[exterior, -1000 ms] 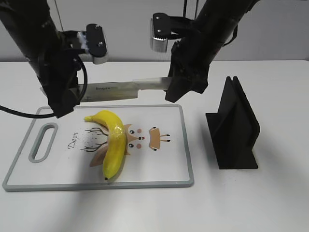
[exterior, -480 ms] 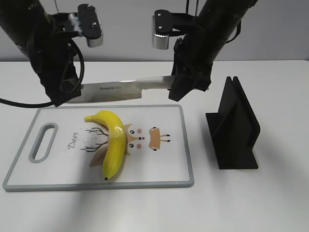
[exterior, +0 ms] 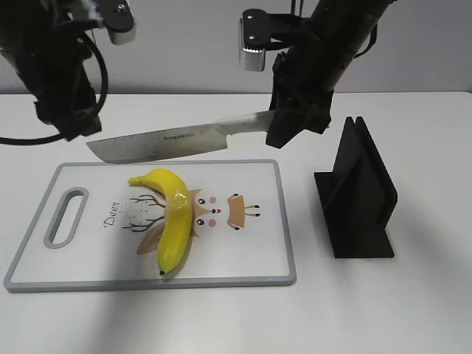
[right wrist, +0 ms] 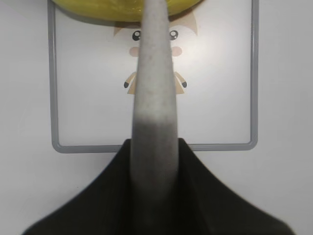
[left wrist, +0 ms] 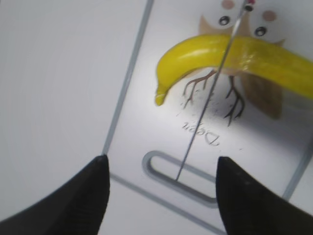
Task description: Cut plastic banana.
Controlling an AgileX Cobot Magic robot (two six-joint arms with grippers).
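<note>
The plastic banana (exterior: pixel 173 214) lies glossy yellow on the white cutting board (exterior: pixel 258 254), near its middle. My right gripper (exterior: pixel 286 127) is shut on the grey handle (right wrist: pixel 154 98) of a kitchen knife (exterior: pixel 162 141). It holds the blade level above the board's far edge, tip pointing left. My left gripper (exterior: pixel 70 124) is open and empty, raised beyond the blade's tip. In the left wrist view its jaws (left wrist: pixel 159 193) are spread wide. The blade (left wrist: pixel 205 103) shows edge-on there as a thin line across the banana (left wrist: pixel 254 54). The right wrist view shows the banana (right wrist: pixel 93 7) at its top edge.
A black knife stand (exterior: pixel 358 195) stands on the white table to the right of the board. The board has a handle slot (exterior: pixel 66 216) at its left end and a printed deer picture (exterior: pixel 228 210) in the middle.
My left gripper has let go of the blade and moved up and to the left. The knife now hangs from the right gripper alone, its tip slightly lower. The banana has not moved.
</note>
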